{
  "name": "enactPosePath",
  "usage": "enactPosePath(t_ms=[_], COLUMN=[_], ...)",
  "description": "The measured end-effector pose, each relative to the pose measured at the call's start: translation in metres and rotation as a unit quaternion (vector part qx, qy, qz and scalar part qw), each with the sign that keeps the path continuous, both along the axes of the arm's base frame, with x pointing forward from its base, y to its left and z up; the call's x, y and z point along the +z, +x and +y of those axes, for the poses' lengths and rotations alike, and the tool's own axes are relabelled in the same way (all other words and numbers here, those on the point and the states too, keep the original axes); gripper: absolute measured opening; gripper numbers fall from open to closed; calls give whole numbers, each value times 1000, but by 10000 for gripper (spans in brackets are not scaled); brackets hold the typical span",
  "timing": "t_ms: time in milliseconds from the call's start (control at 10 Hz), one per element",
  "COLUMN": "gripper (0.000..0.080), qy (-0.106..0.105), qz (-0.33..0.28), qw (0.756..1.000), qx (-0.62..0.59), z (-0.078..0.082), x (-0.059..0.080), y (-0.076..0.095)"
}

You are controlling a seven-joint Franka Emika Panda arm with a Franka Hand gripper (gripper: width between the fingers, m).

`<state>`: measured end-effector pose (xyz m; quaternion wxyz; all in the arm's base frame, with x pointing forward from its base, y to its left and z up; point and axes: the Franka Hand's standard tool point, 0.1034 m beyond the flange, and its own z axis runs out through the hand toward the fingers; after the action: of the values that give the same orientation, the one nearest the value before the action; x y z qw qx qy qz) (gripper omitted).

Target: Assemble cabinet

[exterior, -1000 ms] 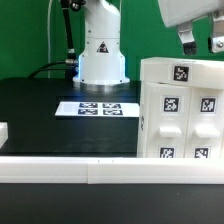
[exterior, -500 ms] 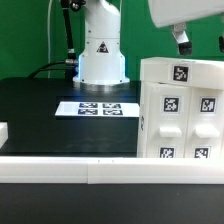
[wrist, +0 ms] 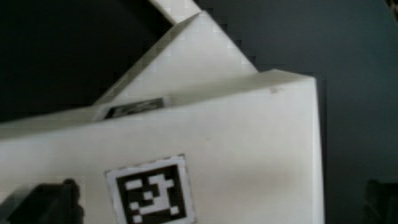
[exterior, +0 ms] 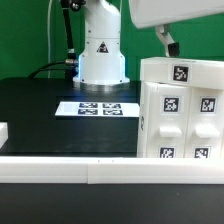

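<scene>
The cabinet [exterior: 182, 110] is a large white boxy body with black-and-white tags, standing on the black table at the exterior view's right. My gripper [exterior: 169, 44] hangs just above its top near the back left corner; only one dark finger shows there. In the wrist view the cabinet's top panel [wrist: 231, 150] with one tag fills much of the picture. The gripper [wrist: 210, 204] is open and empty, with its two dark fingers at opposite edges of the picture, above the panel.
The white robot base [exterior: 101, 50] stands at the back. The marker board [exterior: 100, 108] lies flat before it. A white rail [exterior: 70, 172] runs along the table's front. A small white part [exterior: 3, 131] shows at the left edge.
My gripper has turned in place, above the cabinet's top. The cabinet has not moved.
</scene>
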<state>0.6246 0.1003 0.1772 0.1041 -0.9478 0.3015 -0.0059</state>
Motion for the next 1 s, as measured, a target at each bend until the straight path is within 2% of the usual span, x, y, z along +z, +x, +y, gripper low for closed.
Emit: enactPosePath(t_ms=[500,600,800,900,1000], gripper=[797,797,797,797,797], qy=[-17,-28,-52,-62,-63], qz=[-43,-46,-44,-48,-49], qw=[987,981,952,928,909], qx=[153,186,298,364,410], z=[-3,1,-1,-2,-2], x=[-2,-3,-2,-3,-4], y=[3,2,-1,-1,-2])
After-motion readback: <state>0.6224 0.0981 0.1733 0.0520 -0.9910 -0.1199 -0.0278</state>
